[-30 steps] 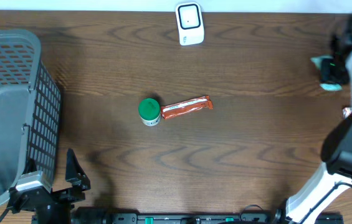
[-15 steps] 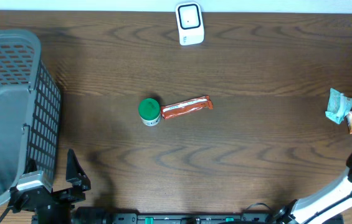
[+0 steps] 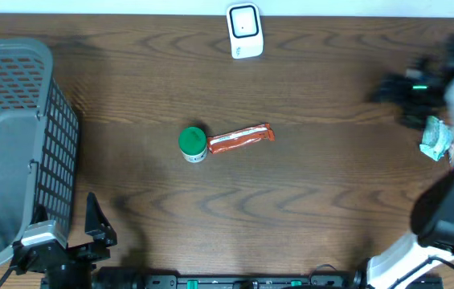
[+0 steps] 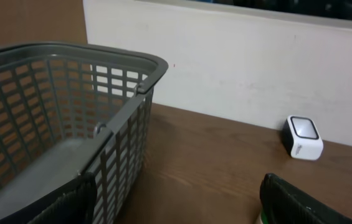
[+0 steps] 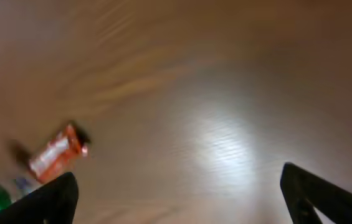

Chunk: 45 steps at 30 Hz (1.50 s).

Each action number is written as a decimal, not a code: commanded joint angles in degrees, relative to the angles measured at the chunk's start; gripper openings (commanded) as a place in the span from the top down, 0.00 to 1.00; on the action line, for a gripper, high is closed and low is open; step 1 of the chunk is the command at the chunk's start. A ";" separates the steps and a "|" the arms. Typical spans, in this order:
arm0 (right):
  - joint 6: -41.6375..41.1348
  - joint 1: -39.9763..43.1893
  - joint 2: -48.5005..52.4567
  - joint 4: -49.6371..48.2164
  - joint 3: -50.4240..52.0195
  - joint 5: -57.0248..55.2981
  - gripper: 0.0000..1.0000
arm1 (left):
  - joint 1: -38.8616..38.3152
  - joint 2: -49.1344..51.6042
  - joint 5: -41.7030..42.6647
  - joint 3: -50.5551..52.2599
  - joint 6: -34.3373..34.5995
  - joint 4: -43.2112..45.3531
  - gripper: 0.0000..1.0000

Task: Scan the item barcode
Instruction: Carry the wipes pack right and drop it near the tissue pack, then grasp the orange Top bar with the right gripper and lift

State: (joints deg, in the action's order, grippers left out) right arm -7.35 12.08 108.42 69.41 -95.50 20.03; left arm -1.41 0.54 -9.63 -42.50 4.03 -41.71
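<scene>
Though right gripper (image 5: 179, 196) blurs, bar (image 5: 56, 152) — seemingly — apart

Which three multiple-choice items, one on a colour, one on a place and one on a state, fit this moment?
1. What colour is the lid of the jar?
A. red
B. green
C. blue

2. Where does the scanner stand?
A. at the far edge of the table
B. at its near edge
C. touching the jar

3. How is the right gripper?
A. shut on the jar
B. shut on the scanner
C. open and empty

Answers:
1 B, the lid shows green from above.
2 A, the overhead view has it alone at the edge opposite the arms.
3 C, the right wrist view shows its fingers wide apart with only bare wood between them.
</scene>
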 commanded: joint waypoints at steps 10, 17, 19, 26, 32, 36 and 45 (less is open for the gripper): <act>-8.48 -28.57 7.91 -25.09 9.81 8.13 0.01 | -0.28 -0.37 -0.48 0.07 -0.94 -0.44 0.16; -4.74 -29.42 18.05 -29.90 9.79 6.80 0.01 | -0.28 -0.37 -0.50 0.07 -0.96 -0.98 0.16; -4.00 -29.44 20.00 -29.55 9.79 6.84 0.01 | -0.28 -0.37 -0.50 0.07 -0.96 -1.11 0.16; 4.79 -29.55 25.35 -20.17 9.81 6.95 0.01 | -0.28 -0.37 -0.50 0.07 -0.96 -1.11 0.16; 6.29 -29.79 25.38 -17.55 10.75 -0.46 0.53 | -0.28 -0.37 -0.50 0.07 -0.96 -1.11 0.16; 6.14 -29.81 25.33 -19.61 10.78 -0.26 0.99 | -0.28 -0.37 -0.50 0.07 -0.96 -1.11 0.16; -1.05 -30.51 17.92 -8.07 10.82 -13.44 0.98 | -0.28 -0.37 -0.50 0.07 -0.96 -1.14 0.16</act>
State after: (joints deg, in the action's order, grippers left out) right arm -4.05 -17.06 126.13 58.52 -87.77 26.68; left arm -1.41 0.54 -9.61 -42.50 4.03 -43.09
